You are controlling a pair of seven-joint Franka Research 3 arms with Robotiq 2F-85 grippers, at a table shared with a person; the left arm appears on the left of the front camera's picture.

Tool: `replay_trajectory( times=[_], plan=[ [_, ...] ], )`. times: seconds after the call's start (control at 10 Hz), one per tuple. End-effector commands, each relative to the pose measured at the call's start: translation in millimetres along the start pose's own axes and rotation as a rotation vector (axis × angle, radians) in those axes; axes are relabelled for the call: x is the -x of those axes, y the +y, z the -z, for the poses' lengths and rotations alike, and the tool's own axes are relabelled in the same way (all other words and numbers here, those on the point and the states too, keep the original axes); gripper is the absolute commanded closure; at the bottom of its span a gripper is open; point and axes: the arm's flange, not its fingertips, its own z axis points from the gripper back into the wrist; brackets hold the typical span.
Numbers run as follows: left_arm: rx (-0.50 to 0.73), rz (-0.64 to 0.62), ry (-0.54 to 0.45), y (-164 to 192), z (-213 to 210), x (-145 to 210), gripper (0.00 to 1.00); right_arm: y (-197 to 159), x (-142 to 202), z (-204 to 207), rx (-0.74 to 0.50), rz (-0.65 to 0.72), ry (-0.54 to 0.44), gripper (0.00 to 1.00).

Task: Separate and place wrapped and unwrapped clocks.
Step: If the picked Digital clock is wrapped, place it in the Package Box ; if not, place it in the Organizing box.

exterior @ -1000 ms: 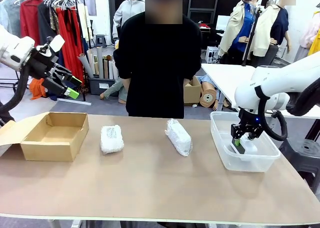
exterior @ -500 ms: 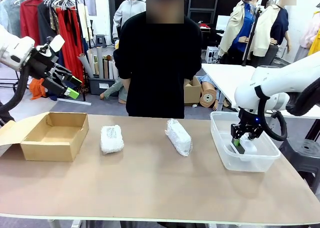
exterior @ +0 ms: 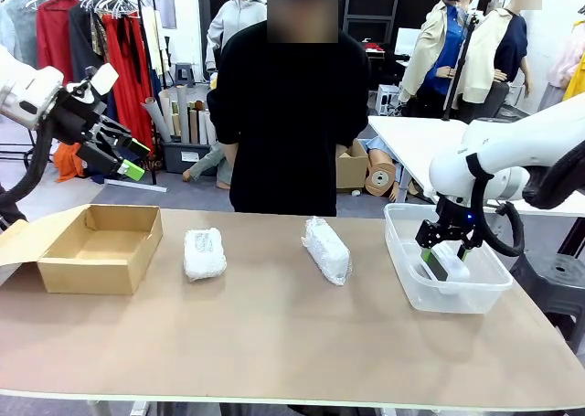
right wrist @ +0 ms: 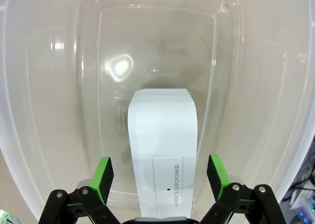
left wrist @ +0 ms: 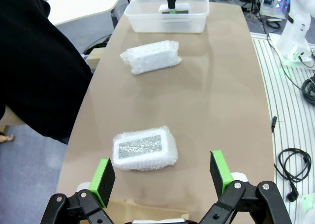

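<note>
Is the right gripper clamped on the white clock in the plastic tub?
No, the green pads of the right gripper stand apart, with a gap on each side of the white clock lying in the plastic tub.

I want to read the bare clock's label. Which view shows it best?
The right wrist view: the clock sits close up in the clear bin, its SNOOZE/LIGHT print legible. The front view shows it small under the right tool; the left wrist view, tiny and far.
</note>
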Motion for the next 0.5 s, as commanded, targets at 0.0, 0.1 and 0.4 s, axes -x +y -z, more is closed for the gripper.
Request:
replay_trajectory(
  times=[0.0,0.1,0.4],
  plan=[
    [-0.001,-0.002,-0.01,-1,0,-2,0.0,2,3,-9,-0.029,-0.024,-0.015,0.0],
    [-0.001,-0.002,-0.01,-1,0,-2,0.0,3,3,-15,-0.024,-0.033,-0.015,0.0],
    [-0.001,-0.002,-0.01,-1,0,-2,0.0,8,6,-35,-0.036,-0.096,-0.014,0.0]
  ],
)
